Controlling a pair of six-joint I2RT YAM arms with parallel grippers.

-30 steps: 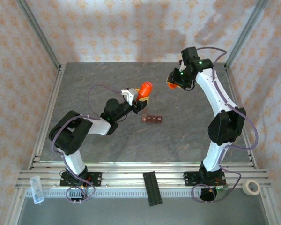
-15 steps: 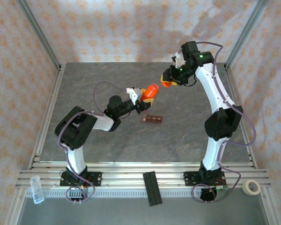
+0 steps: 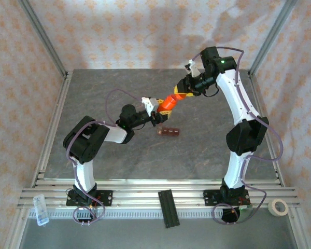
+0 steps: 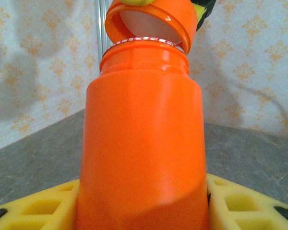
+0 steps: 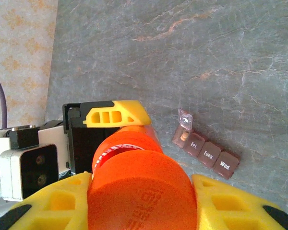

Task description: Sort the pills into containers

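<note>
The left gripper [image 3: 159, 110] is clamped on an orange bottle [image 3: 166, 105], gripping its body low down between yellow fingers [image 4: 245, 206] with the neck pointing toward the right arm. The right gripper [image 3: 183, 92] pinches the orange cap [image 3: 178, 96] between its own yellow fingers [image 5: 230, 201]. In the left wrist view the cap sits tilted just over the bottle's mouth; whether it touches the rim cannot be told.

The strip [image 3: 168, 132] lies flat on the table [image 3: 207, 150], apart from both grippers. It is near the left gripper, on its base side and slightly right, and further from the right gripper. In the right wrist view, 3 lids read Fri, Tues and Wed. A 4th compartment at the end stands open, with 1 pill [image 5: 183, 137] inside.
</note>
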